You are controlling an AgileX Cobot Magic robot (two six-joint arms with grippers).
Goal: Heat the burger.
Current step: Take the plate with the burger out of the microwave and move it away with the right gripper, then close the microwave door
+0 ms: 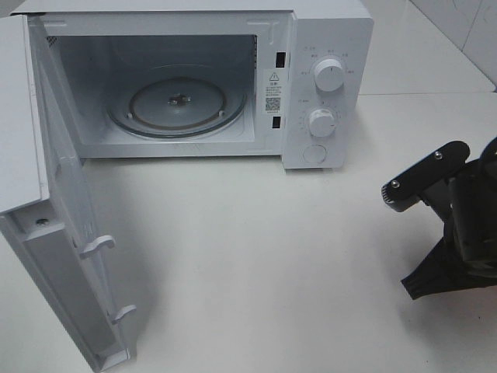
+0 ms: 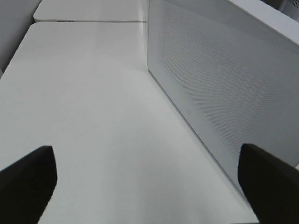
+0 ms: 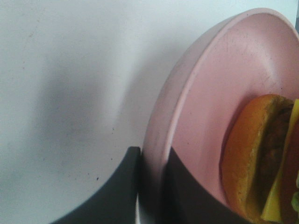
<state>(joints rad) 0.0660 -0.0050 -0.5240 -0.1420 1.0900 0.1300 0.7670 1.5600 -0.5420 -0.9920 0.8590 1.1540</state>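
- Over the table's right side, your right gripper (image 3: 152,186) pinches the pink plate (image 3: 205,102) rim — the burger (image 3: 261,158) rides on it.
- Microwave (image 1: 326,47) door (image 1: 54,256) open, turntable (image 1: 177,105) bare — loading, closing, heating remain.
- Left gripper (image 2: 149,179) gapes, empty.

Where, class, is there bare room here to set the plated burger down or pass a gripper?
The tabletop in front of the microwave is bare, between its open door and the right arm. The glass turntable inside is free. Beyond the door, the left wrist view shows bare table. It is crowded only at the right gripper, clamping the pink plate with the burger.
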